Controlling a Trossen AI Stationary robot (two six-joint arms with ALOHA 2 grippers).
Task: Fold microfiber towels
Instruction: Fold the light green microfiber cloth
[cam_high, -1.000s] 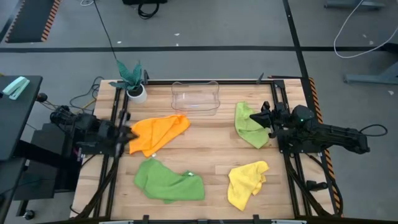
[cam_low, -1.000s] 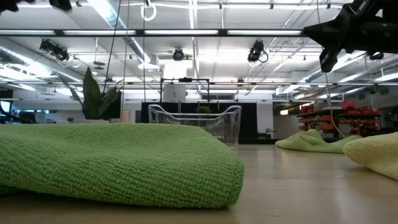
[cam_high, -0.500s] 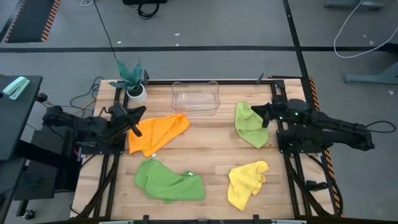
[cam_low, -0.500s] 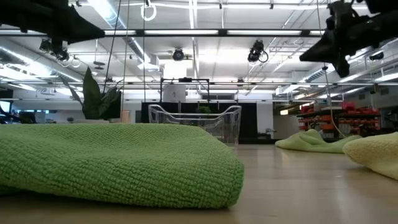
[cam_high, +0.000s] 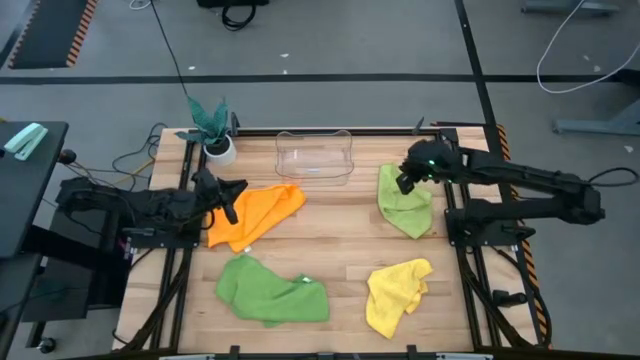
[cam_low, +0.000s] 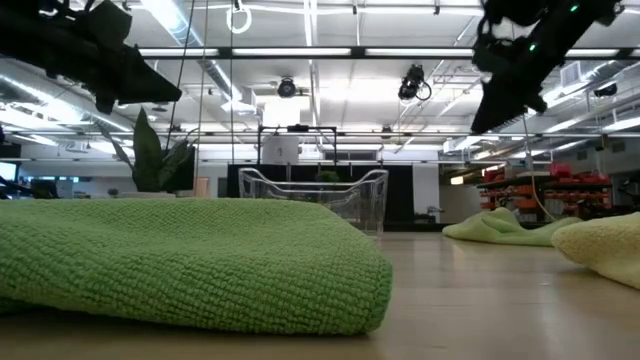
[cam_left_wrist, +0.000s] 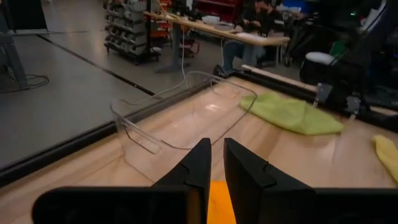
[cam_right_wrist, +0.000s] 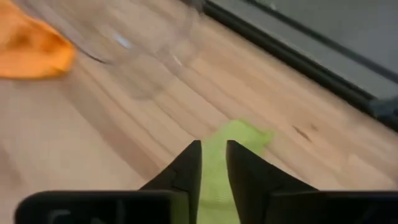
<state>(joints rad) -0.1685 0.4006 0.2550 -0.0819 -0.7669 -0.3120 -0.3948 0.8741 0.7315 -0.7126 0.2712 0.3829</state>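
While the orange towel (cam_high: 254, 213) lies slanted near the table's left edge, the left gripper (cam_high: 229, 198) hovers over its end, fingers slightly apart. The right gripper (cam_high: 405, 181), fingers slightly apart, hangs over the lime towel (cam_high: 403, 203); bare wood lies between the two towels.

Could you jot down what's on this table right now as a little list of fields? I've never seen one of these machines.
Table: wooden top
Orange towel: crumpled, on the table's left side
Lime towel: crumpled, on the right
Dark green towel: crumpled, near the front
Yellow towel: crumpled, front right
Clear bin: at the back, nothing visible inside
Plant: back left corner
Left gripper: above the orange towel's edge, slightly open
Right gripper: above the lime towel, slightly open
Folding: none folded yet
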